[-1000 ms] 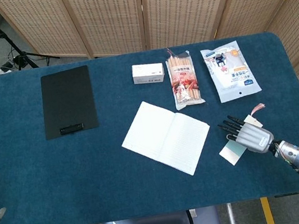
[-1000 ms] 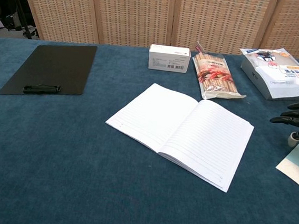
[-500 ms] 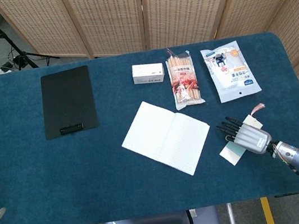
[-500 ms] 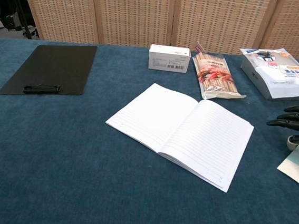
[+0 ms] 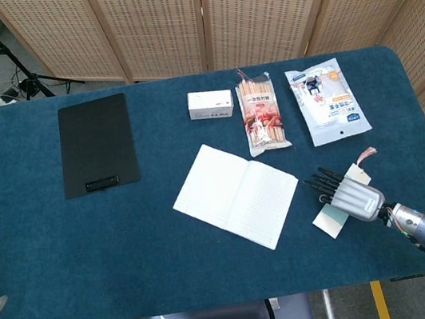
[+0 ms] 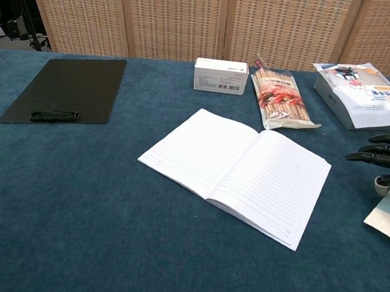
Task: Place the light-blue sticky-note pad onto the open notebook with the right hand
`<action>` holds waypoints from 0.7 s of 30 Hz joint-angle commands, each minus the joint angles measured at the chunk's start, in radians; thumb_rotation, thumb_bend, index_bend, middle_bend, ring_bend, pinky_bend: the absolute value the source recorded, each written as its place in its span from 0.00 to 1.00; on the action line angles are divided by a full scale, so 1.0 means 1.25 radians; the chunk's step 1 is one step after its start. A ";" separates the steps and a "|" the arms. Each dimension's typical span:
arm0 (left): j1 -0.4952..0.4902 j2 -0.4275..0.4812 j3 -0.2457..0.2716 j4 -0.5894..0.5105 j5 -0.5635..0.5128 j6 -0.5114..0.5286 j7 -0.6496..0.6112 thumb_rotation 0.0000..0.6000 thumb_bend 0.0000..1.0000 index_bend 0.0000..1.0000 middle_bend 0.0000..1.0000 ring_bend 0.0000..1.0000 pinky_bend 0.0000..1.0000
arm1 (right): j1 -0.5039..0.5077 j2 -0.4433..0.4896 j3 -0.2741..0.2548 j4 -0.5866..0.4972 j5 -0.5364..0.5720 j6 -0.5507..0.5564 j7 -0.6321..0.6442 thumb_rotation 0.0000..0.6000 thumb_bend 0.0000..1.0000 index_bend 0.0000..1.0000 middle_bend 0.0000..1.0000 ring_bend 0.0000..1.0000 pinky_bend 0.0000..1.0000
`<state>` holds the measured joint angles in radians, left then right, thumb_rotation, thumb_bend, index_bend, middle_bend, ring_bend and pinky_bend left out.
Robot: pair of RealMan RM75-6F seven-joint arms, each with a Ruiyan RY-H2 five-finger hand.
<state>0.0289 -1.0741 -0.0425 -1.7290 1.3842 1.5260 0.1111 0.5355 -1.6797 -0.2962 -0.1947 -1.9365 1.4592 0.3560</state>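
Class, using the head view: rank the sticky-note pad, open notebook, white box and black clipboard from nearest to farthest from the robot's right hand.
From the right hand:
1. Sticky-note pad, directly under it.
2. Open notebook, to its left.
3. White box, far side, centre.
4. Black clipboard, far left.

Bright even light, soft shadows (perhaps overhead), sharp focus
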 commanded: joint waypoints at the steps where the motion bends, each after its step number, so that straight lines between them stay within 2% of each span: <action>1: -0.001 0.002 -0.001 -0.001 -0.001 -0.001 -0.002 1.00 0.00 0.00 0.00 0.00 0.00 | 0.004 0.007 0.011 -0.004 0.011 0.031 -0.009 1.00 0.10 0.64 0.00 0.00 0.00; 12: -0.009 0.011 -0.007 -0.001 -0.014 -0.018 -0.015 1.00 0.00 0.00 0.00 0.00 0.00 | 0.057 0.051 0.050 -0.051 0.037 0.105 -0.048 1.00 0.10 0.64 0.00 0.00 0.00; 17: -0.016 0.018 -0.013 -0.002 -0.025 -0.032 -0.023 1.00 0.00 0.00 0.00 0.00 0.00 | 0.130 0.079 0.074 -0.109 0.043 0.103 -0.108 1.00 0.10 0.64 0.00 0.00 0.00; 21: -0.025 0.022 -0.020 0.000 -0.044 -0.051 -0.029 1.00 0.00 0.00 0.00 0.00 0.00 | 0.212 0.107 0.096 -0.186 0.041 0.063 -0.187 1.00 0.11 0.64 0.00 0.00 0.00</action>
<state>0.0006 -1.0484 -0.0649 -1.7296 1.3330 1.4667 0.0768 0.7419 -1.5722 -0.1982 -0.3684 -1.8857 1.5705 0.1775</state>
